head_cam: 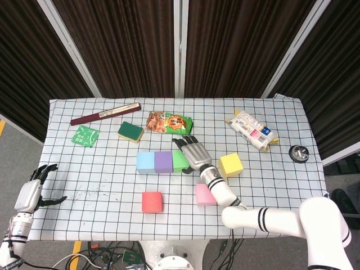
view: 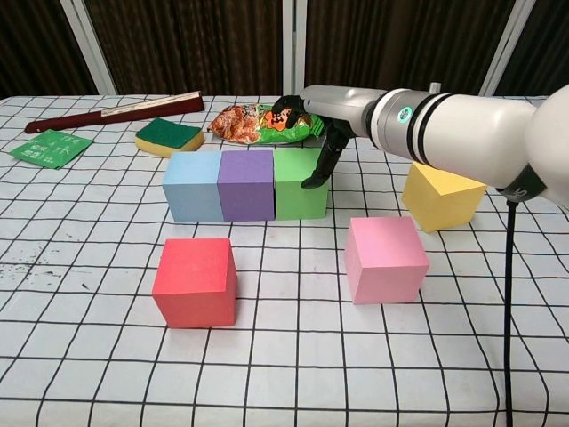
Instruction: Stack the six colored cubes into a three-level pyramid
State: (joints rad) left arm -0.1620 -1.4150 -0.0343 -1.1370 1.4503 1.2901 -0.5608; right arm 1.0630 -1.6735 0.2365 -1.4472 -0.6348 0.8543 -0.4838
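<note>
Base row set: blue cube (view: pixel 193 186), purple cube (view: pixel 246 183), green cube (view: pixel 298 184) touching. My right hand (head_cam: pixel 194 152) rests released over the green cube's right side, grasping nothing. Risk: careless withdrawal nudges the row out of line.

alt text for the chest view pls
The right hand touches the right side of a green cube ending a blue, purple, green row. Red, pink and yellow cubes sit loose on the checked tablecloth.
</note>
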